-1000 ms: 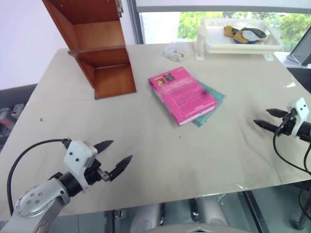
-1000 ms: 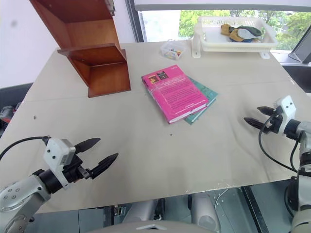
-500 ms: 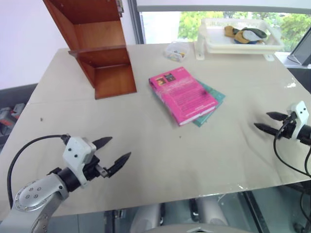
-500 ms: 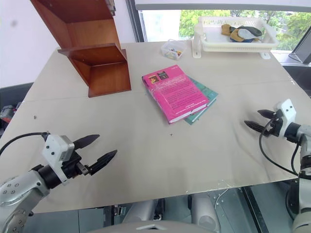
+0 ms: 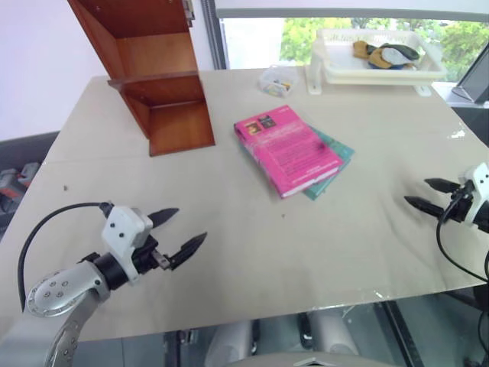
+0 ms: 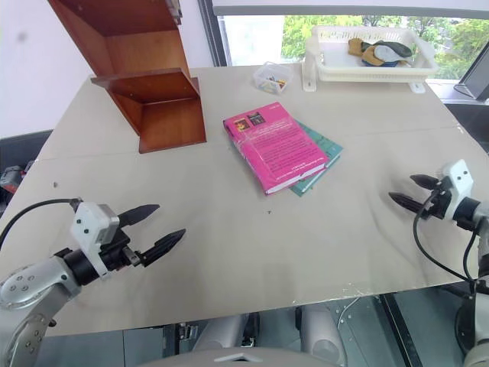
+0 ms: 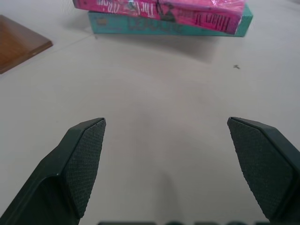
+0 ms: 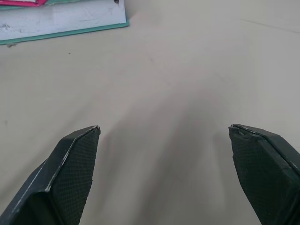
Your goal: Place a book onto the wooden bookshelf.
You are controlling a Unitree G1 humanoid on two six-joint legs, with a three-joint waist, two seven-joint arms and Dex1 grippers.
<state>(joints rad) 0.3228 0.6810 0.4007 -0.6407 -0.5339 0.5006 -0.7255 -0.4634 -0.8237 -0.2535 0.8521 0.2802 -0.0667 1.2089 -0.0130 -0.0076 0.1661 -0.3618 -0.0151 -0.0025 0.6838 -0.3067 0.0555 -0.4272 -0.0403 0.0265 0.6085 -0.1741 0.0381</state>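
pink book (image 5: 289,149): lying flat near the middle of the table (image 5: 229,229), cover up, stacked on top of a teal-green book (image 5: 336,157) that pokes out from under it on the right side. nothing's touching it atm.
wooden bookshelf (image 5: 157,76): far left corner of the table, reddish-brown, looks tipped so its boards and side panel sit at an angle. close to the book, with bare tabletop between them.
left gripper (image 5: 177,233): hanging over the near left part of the table, fingers spread wide, nothing between them. pointed roughly toward the books, but still well short of them. the left wrist view has both book spines straight ahead, pink on teal, plus a corner of the shelf off to one side.
right gripper (image 5: 428,194): out by the right edge of the table, fingers also spread apart and empty, aimed inward across the table. its wrist view catches the page edge and teal cover of the lower book at the far corner.
white tray (image 5: 378,57): far right end of the table by the window, with some cloth-looking stuff in it, can't tell what exactly.
small clear box (image 5: 276,80): just left of the tray, behind the books, with little colourful bits inside.
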